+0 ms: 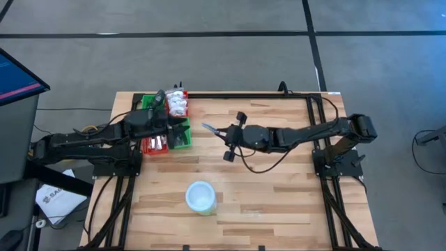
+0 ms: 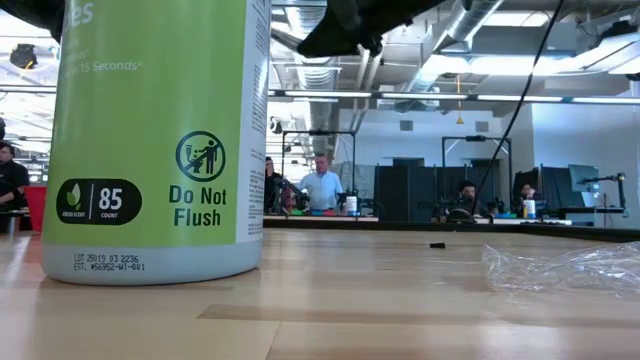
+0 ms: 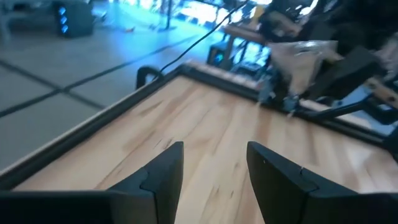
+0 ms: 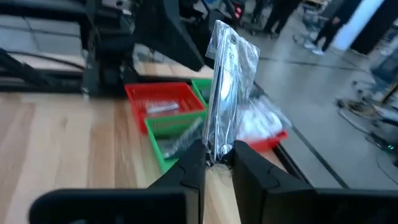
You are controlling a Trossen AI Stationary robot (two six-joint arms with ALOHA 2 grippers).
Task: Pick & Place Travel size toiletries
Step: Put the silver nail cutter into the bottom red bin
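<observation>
While the left gripper [image 3: 211, 180] hangs open over the tray [image 1: 166, 143], the right gripper [image 4: 217, 165] pinches a clear sachet [image 4: 230, 93], which sticks out at twelve o'clock from its fingertips.

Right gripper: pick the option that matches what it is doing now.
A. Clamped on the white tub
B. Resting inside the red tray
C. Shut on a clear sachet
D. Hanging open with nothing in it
C: the right gripper is shut on the lower edge of a clear sachet, held upright short of the compartment tray.
</observation>
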